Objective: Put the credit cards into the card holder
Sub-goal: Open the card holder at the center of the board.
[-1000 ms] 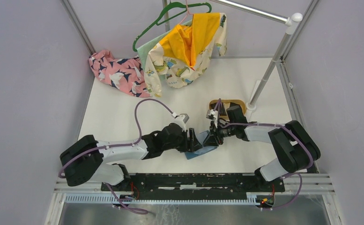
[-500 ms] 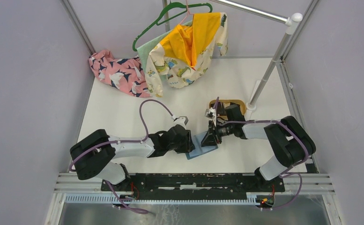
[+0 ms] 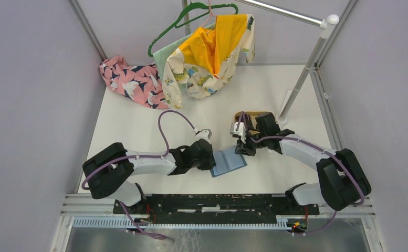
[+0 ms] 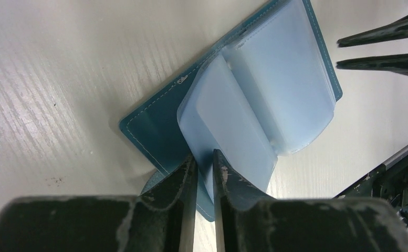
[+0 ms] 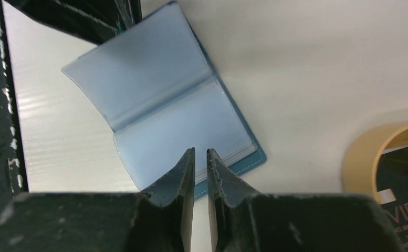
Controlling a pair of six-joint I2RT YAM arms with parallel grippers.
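The holder (image 3: 230, 161) is seen lying open on the table (image 3: 133, 131), toward the 6 o'clock edge in the top view, between the two claws. Its teal cover is laid flat, with clear sleeves spread on top of it.

The left claw (image 3: 212, 159) is set at the holder's 9 o'clock edge. In the left wrist view, the left claw (image 4: 201, 160) is closed to a thin slit, and the edge of one clear sleeve is pinched in that slit. That sleeve is curved up off the cover (image 4: 149, 126).

The right claw (image 3: 242, 151) is placed at the holder's 1 o'clock corner. In the right wrist view, the right claw (image 5: 199, 153) is held over the near page of the holder (image 5: 165, 105), parted by only a narrow gap. Nothing is seen in that gap. Whether the page is touched by the tips cannot be told.

A tan tray (image 5: 356, 157) is found at 1 o'clock from the holder, well apart from it. A dark card (image 5: 401, 202) marked "VIP" is seen lying inside the tray. In the top view, most of the tray is hidden by the right arm.
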